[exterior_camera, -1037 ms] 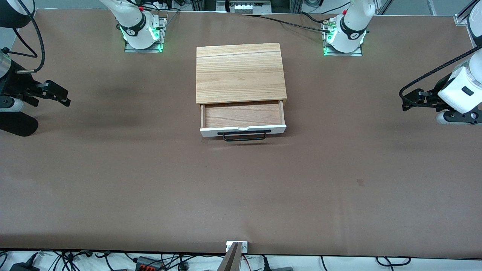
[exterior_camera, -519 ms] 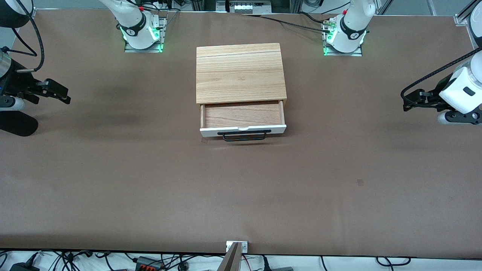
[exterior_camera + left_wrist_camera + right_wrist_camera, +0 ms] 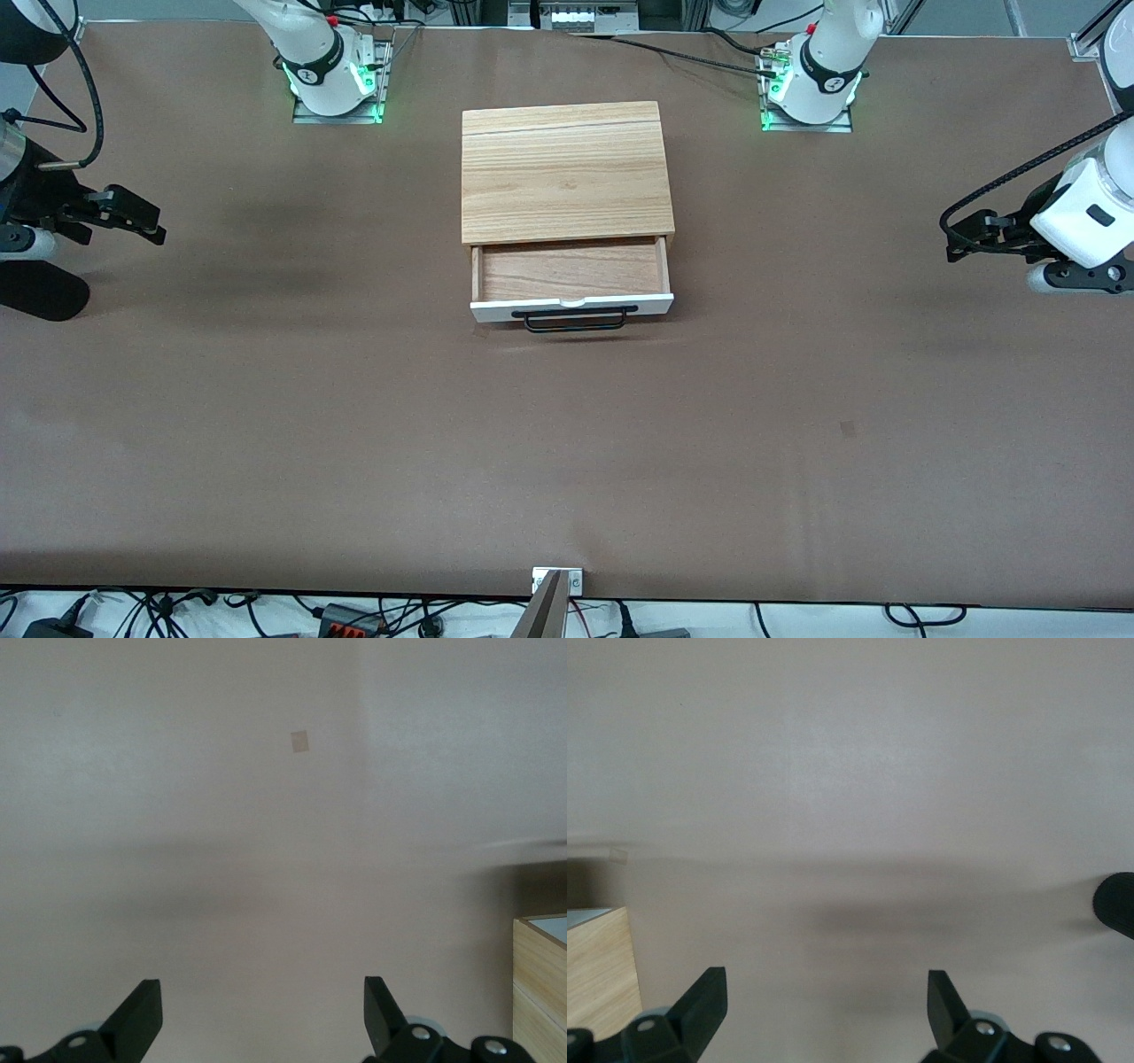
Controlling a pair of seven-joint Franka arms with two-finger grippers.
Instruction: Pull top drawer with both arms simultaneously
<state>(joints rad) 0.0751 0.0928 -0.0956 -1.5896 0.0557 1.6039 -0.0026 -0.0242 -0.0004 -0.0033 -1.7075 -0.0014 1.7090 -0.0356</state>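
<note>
The top drawer stands pulled out of the wooden-topped cabinet, and its light-brown inside shows. Its white front panel and black bar handle face the front camera. My right gripper is open and empty over the bare table at the right arm's end, well away from the drawer. My left gripper is open and empty over the table at the left arm's end. In the left wrist view the left gripper is spread wide. In the right wrist view the right gripper is spread wide too.
The brown table carries only the cabinet, a corner of which shows in the left wrist view and in the right wrist view. A small tape patch lies on the mat. The arm bases stand at the back.
Both grippers have stayed almost still at the table's ends. The drawer has not moved.
</note>
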